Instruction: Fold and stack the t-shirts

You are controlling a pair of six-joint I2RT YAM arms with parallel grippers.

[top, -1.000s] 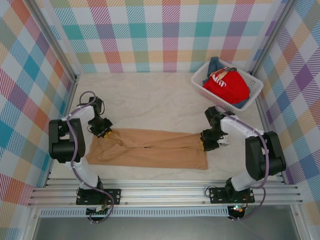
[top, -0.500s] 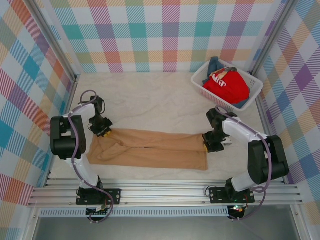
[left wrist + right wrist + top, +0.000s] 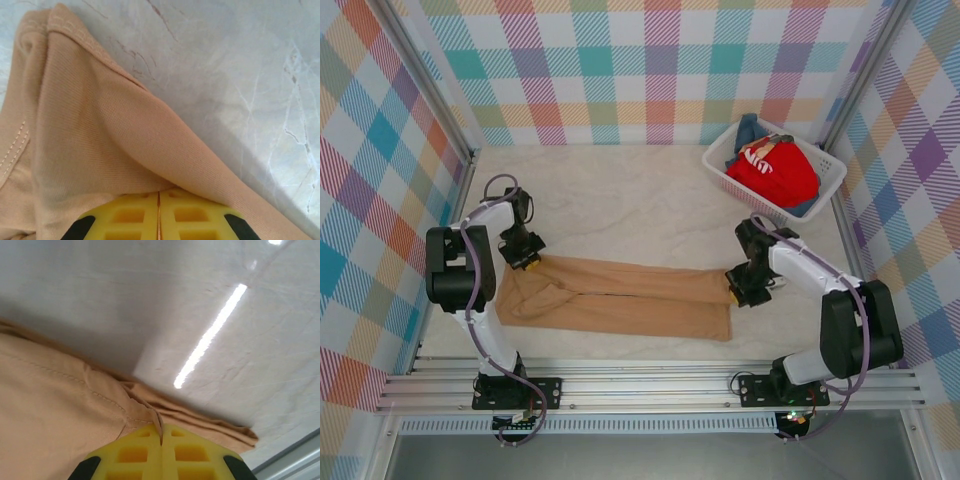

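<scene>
- Nearest the arm bases, the tan t-shirt (image 3: 620,298) lies on the pale marbled table (image 3: 620,200). It is folded into a long, low band running left to right between the two arms.
- The left gripper (image 3: 527,262) sits at the band's far left corner. Its wrist camera shows the yellow jaws of the left gripper (image 3: 158,197) pressed flat together with a fold of the tan t-shirt (image 3: 100,130) pinched between them. A ridge of cloth rises from that grip across the table (image 3: 240,75).
- The right gripper (image 3: 738,290) is at the band's right end, toward the far edge. Up close, the right gripper (image 3: 161,432) is clamped tight on a stitched fold of the tan t-shirt (image 3: 50,405), with bare table (image 3: 150,290) beyond.
- In the far right corner, well apart from both grippers, a white lattice basket (image 3: 830,172) holds the red t-shirt (image 3: 775,172), white lettering showing. The blue t-shirt (image 3: 748,131) is bunched behind and under it.
</scene>
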